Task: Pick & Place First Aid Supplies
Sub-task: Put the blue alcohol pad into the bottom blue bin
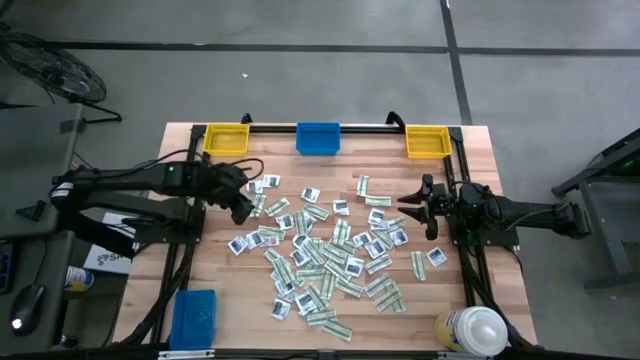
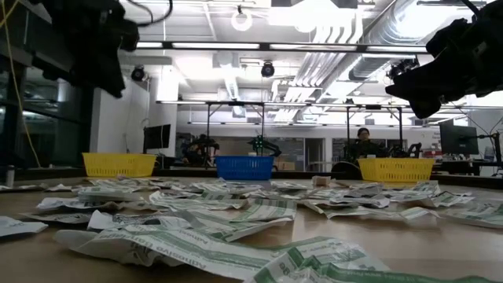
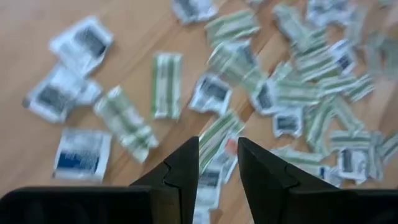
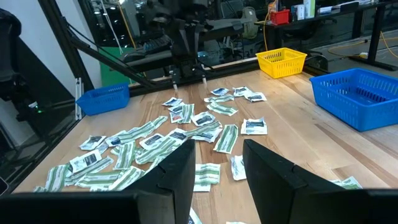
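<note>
Dozens of first aid supplies lie scattered over the middle of the wooden table, squarish white packets with dark marks mixed among narrow green-and-white strips, many overlapping. Taking the blue bin at the far edge as the landmark, the pile spreads out from just in front of it toward the near edge of the table. A yellow bin sits to one side of that blue bin and a second yellow bin to the other, all three lined along the same far edge. Another blue bin rests at the near corner on the left arm's side (well apart from the landmark), and a white-capped bottle stands at the opposite near corner.

The left gripper hangs above the pile's edge on the first yellow bin's side, its fingers parted with a narrow gap between them and nothing gripped; a green-and-white strip shows on the table beyond the gap. The right gripper hovers over the pile's other edge, below the second yellow bin, its jaws apart and empty.
</note>
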